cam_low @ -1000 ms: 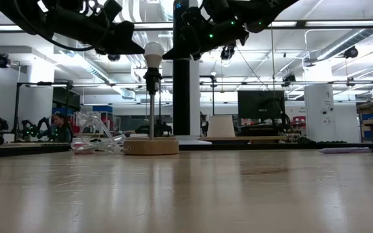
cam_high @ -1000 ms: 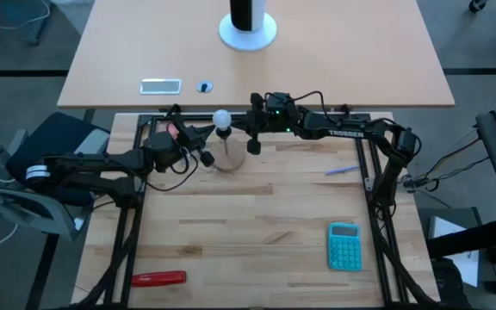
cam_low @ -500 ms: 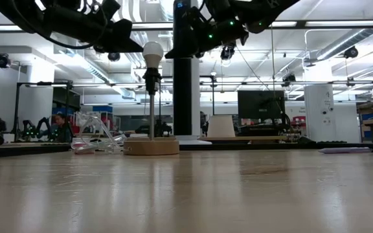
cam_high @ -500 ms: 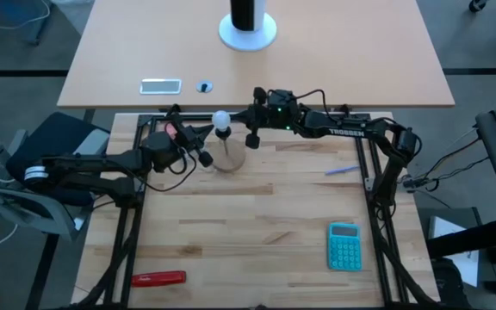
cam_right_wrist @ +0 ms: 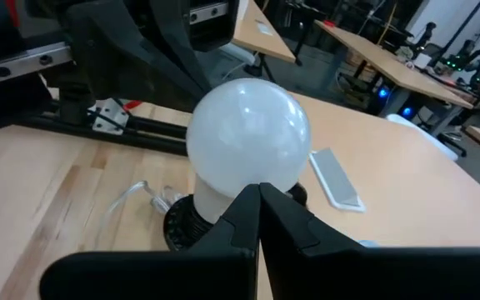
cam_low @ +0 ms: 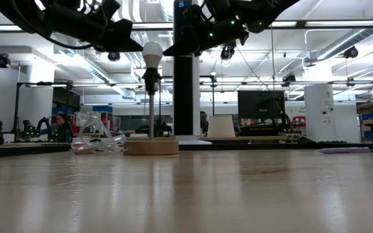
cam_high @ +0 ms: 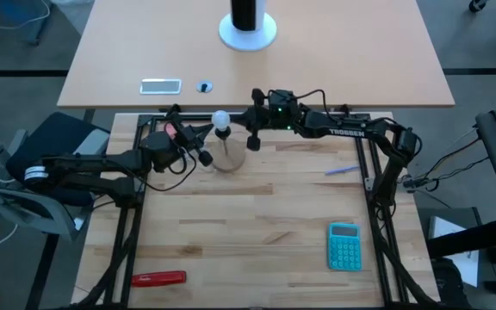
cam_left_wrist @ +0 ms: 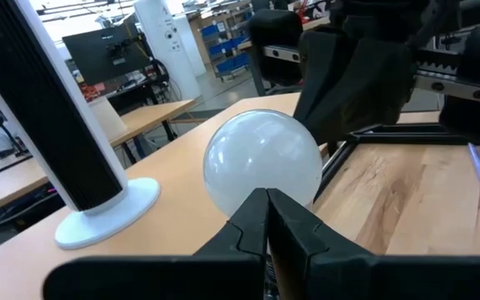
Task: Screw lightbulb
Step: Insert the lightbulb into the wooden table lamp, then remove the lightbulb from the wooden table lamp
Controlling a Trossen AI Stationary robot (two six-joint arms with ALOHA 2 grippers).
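The white lightbulb [cam_low: 152, 50] stands upright in the black socket [cam_low: 151, 77] of a thin rod. The rod rises from a round wooden base [cam_low: 151, 147] at the table's far side. My left gripper [cam_low: 141, 46] is shut, level, its tip at the bulb's left side. My right gripper [cam_low: 165, 52] is shut too, its tip at the bulb's right side. From above the bulb [cam_high: 220, 119] shows between the left gripper [cam_high: 207, 127] and the right gripper [cam_high: 234, 120]. My left gripper has its shut fingertips against the bulb's rounded glass [cam_left_wrist: 261, 179], low on its side. It comes level from the table's left. The bulb stays upright in its socket. My right gripper lays its shut fingertips against the opposite side of the glass [cam_right_wrist: 252, 175]. It comes from the table's right, slanting slightly down.
A coiled clear cord lies left of the wooden base. On the table are a teal calculator [cam_high: 344, 245] near right, a red tool [cam_high: 158, 278] near left and a pen [cam_high: 341, 170]. A white cylinder [cam_high: 248, 26] stands on the desk behind.
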